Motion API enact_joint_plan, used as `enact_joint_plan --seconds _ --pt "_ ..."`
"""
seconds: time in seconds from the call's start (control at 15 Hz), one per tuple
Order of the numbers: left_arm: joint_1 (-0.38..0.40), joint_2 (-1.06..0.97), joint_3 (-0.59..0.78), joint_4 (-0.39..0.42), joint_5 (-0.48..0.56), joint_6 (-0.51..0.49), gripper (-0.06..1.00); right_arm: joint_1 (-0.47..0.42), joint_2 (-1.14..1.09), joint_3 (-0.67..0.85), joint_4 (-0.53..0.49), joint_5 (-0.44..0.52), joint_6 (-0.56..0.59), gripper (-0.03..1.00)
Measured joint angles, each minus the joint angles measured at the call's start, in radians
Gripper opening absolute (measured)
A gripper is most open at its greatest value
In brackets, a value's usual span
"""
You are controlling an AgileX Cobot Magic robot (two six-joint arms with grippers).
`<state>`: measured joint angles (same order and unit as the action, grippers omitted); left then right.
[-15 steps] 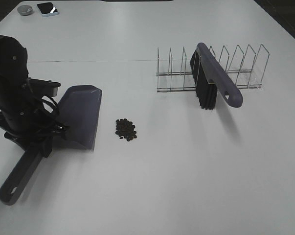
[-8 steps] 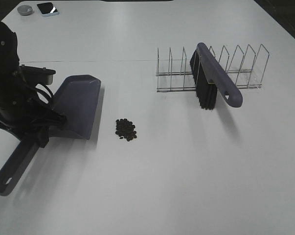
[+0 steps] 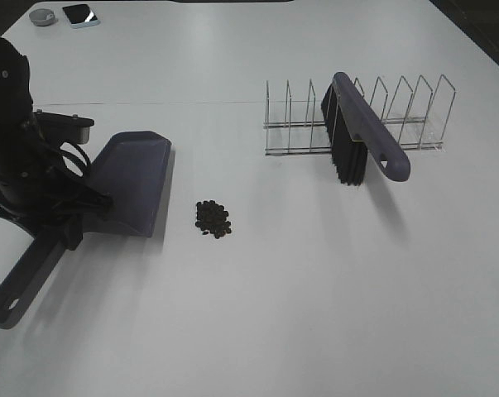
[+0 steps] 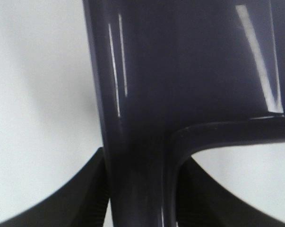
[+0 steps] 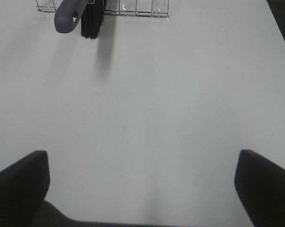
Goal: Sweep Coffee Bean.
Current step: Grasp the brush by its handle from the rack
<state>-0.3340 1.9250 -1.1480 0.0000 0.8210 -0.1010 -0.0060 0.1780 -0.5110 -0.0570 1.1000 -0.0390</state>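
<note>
A: Coffee bean (image 3: 213,219) pile sits on the bench (image 3: 315,298), near the dustpan (image 3: 133,178) lip, not touching.
B: Wrist view: left gripper (image 4: 143,198) clamps the dustpan handle; press that lip flat.
A: Other wrist: right gripper (image 5: 142,189) gapes wide, empty; brush (image 5: 91,21) rests in the rack (image 5: 133,10).

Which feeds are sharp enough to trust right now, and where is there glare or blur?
Exterior high: sharp, evenly lit; coffee bean pile distinct, soft shadows beside dustpan and brush. Left wrist: dustpan too close, blurred, with glare streaks. Right wrist: clear, brush sharp.
</note>
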Motion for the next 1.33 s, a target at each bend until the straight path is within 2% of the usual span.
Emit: enact_joint_plan --seconds 0.4,0.73,0.93,1.0,1.33 --pt "0.0 0.0 0.0 0.0 -0.005 0.0 0.34 0.0 0.508 -0.3 0.032 0.006 0.0 0.99" --pt "0.0 0.0 0.0 0.0 -0.005 0.0 0.34 0.0 1.025 -0.613 0.072 0.084 0.0 0.99" --pt "0.0 0.0 0.0 0.0 -0.005 0.0 0.34 0.0 1.214 -0.745 0.087 0.112 -0.022 0.99" --pt "0.0 0.0 0.0 0.0 -0.005 0.0 0.34 0.0 1.344 -0.829 0.123 0.12 -0.054 0.99" --pt "0.0 0.0 0.0 0.0 -0.005 0.0 0.34 0.0 1.628 -1.098 0.177 0.121 -0.078 0.99"
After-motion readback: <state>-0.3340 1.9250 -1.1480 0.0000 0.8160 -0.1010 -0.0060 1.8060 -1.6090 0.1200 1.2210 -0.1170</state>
